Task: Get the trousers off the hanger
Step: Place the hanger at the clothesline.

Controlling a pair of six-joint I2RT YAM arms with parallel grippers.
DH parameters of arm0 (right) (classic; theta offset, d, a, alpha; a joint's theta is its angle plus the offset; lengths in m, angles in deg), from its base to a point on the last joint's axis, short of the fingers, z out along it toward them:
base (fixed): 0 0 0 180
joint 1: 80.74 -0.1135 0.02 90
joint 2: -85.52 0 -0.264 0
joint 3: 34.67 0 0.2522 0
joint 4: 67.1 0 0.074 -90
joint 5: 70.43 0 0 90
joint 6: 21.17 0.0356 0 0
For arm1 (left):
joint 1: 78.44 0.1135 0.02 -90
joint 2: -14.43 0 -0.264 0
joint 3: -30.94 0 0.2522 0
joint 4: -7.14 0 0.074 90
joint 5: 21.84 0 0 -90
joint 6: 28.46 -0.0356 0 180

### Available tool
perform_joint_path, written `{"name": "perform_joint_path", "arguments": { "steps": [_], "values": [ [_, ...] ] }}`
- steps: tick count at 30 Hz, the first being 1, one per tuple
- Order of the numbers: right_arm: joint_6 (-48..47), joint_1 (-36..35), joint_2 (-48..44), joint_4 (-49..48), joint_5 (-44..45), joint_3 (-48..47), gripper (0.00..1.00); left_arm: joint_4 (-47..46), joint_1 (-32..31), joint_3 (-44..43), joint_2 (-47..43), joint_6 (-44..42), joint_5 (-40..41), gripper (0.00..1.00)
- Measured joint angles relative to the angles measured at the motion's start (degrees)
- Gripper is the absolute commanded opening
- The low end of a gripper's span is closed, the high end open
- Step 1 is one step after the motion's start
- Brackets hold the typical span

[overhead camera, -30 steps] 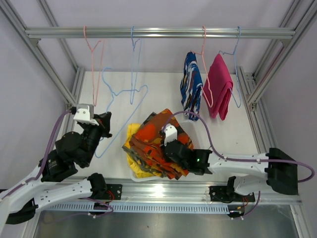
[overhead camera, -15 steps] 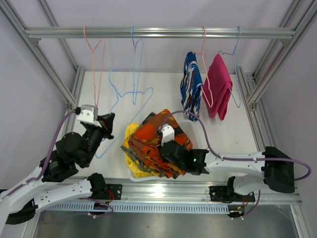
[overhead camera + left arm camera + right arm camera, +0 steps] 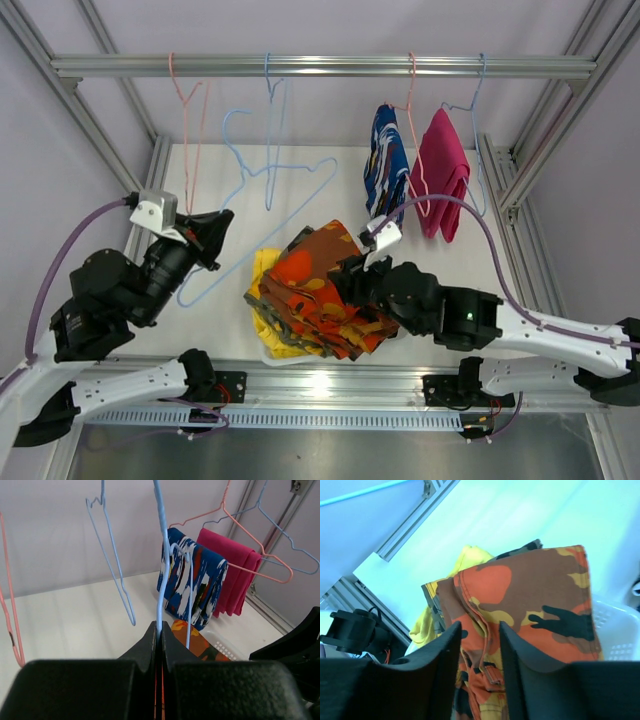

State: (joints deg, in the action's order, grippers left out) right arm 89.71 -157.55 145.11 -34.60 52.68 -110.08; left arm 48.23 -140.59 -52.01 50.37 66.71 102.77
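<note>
From above, the left fingers (image 3: 212, 230) pinch a blue hanger (image 3: 300, 164), and well beyond the right fingers (image 3: 352, 272) the blue-white-red trousers (image 3: 385, 175) and magenta trousers (image 3: 447, 180) hang on the rail (image 3: 320, 66). The left wrist view shows those fingers clamped on the blue wire rising from their tips. In the right wrist view the fingers stand apart, gripping nothing, with the orange-black trousers (image 3: 530, 595) just ahead of their tips.

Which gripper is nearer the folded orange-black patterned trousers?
Right. The right gripper hovers over the orange-black trousers; the left gripper is further left, clamping a blue wire hanger.
</note>
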Motion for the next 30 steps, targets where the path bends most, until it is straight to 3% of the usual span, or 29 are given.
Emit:
{"name": "perform_joint_path", "arguments": {
  "steps": [10, 18, 30],
  "values": [
    [-3.1, -1.03, -7.21, 7.48, 0.79, -5.16, 0.52, -2.82, 1.03, -13.09, 21.2, -2.84, 0.72, 0.0],
    [-5.38, -1.11, -14.36, 11.47, 1.66, -8.39, 0.55, -3.96, 9.62, -19.87, 38.45, -1.95, -0.35, 0.01],
    [-9.53, -1.11, -16.44, 14.29, 2.75, -8.44, 0.59, -9.4, 12.15, -25.42, 45.75, -3.72, 0.11, 0.0]
  ]
}}
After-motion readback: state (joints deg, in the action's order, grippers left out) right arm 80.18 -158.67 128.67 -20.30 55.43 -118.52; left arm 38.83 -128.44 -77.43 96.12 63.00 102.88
